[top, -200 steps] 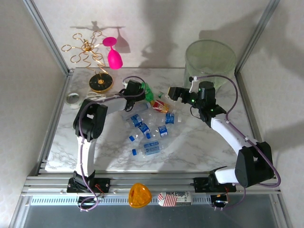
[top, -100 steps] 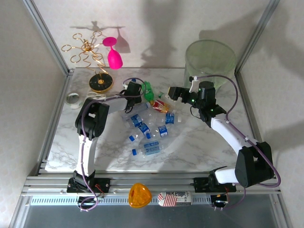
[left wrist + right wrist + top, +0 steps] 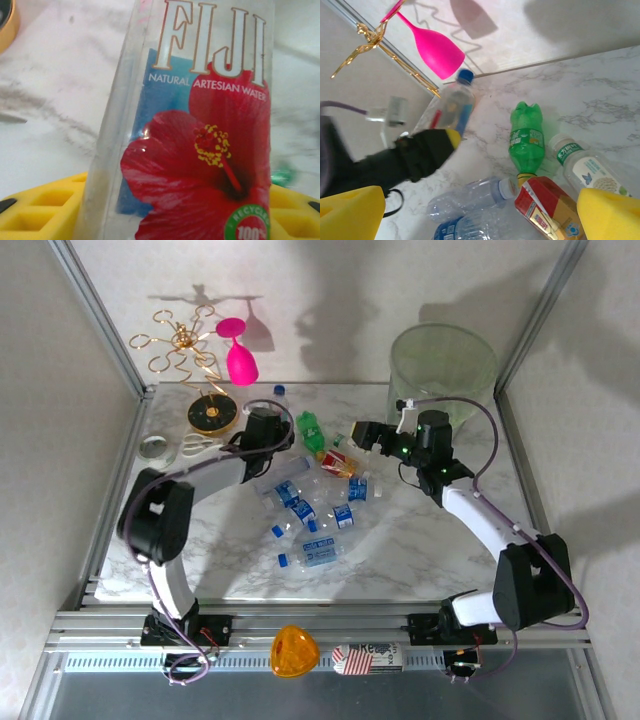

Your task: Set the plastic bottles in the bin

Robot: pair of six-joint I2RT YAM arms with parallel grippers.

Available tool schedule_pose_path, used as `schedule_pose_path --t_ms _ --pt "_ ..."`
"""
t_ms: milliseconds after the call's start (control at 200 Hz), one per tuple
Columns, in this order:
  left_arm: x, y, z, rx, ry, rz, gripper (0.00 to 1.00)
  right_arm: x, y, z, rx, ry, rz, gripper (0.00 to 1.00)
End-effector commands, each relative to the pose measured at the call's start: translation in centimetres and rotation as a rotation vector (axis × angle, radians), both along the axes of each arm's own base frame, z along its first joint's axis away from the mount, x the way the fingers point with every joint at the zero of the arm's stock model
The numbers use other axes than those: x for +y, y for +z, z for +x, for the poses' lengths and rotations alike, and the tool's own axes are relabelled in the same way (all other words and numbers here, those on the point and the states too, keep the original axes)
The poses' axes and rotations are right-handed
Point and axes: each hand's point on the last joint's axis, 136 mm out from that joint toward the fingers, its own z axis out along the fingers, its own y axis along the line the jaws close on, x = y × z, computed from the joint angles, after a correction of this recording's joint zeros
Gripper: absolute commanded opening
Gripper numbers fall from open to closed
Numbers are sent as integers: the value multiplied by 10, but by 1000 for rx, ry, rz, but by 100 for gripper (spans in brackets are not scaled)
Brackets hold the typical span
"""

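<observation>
Fiji bottle (image 3: 200, 125) cut off by frame top, bottom.

White arm links (image 3: 478, 523), black joints (image 3: 155, 520), purple cables (image 3: 455, 400), yellow pads (image 3: 350, 210).

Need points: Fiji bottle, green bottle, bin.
Fiji bottle (image 3: 200, 165), left wrist view, on its red flower label.
green bottle (image 3: 526, 142), right wrist view, on its label.
bin (image 3: 470, 385), top external view, on its front wall.
</observation>
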Motion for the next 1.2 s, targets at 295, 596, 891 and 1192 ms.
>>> schedule_pose_path --t_ms 295,596,891,1192 --pt "-65 99 -77 -370 -338 -258 44 47 34 -7 -67 181 133 98" --pt "-95 101 -112 -405 -433 -273 44 79 42 -16 -86 279 172 97" --pt "-122 94 -128 -399 -498 -224 45 96 38 -21 -64 327 202 95" --pt "-133 93 -134 -407 -507 -168 49 101 29 -19 -41 333 191 69"
